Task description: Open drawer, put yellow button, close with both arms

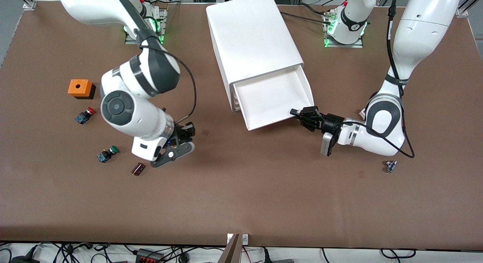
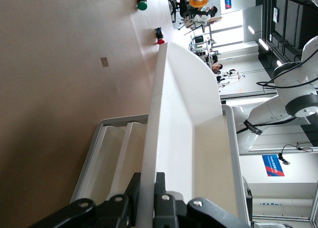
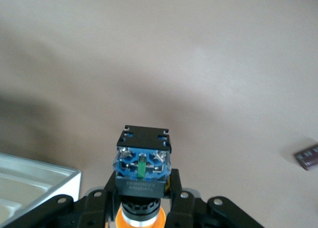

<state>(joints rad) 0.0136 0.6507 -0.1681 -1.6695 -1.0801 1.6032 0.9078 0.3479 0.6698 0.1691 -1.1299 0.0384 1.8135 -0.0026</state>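
Between the right gripper's (image 3: 144, 200) fingers sits the yellow button (image 3: 143, 176), pinched at its collar with the orange-yellow cap toward the wrist and the black-and-blue body pointing away. That gripper hangs over bare table (image 1: 241, 202), toward the right arm's end, well apart from the drawer (image 1: 272, 100).

At the left gripper (image 1: 299, 114), the fingers are pressed on either side of the drawer's front wall at its corner, as the left wrist view shows. The views leave it unclear whether that pinch is easing, so the left gripper's exact state cannot be told. The drawer stands pulled well out of the cabinet (image 1: 252, 36); its white floor is bare.

Judged step: carry the button to the drawer and release it inside.

Recommendations:
- Lift the right gripper enough to clear the drawer's front wall before crossing it.
- Aim for the middle of the drawer floor, away from the left gripper's corner, so the two grippers do not meet.
- Lower close to the floor before letting go; the round cap may roll if dropped from height.
- Keep the drawer steady while the button goes in.

Other items near the right gripper: a dark cylinder (image 1: 138, 169), a green switch (image 1: 107, 154), a red switch (image 1: 85, 116). None is to be touched.
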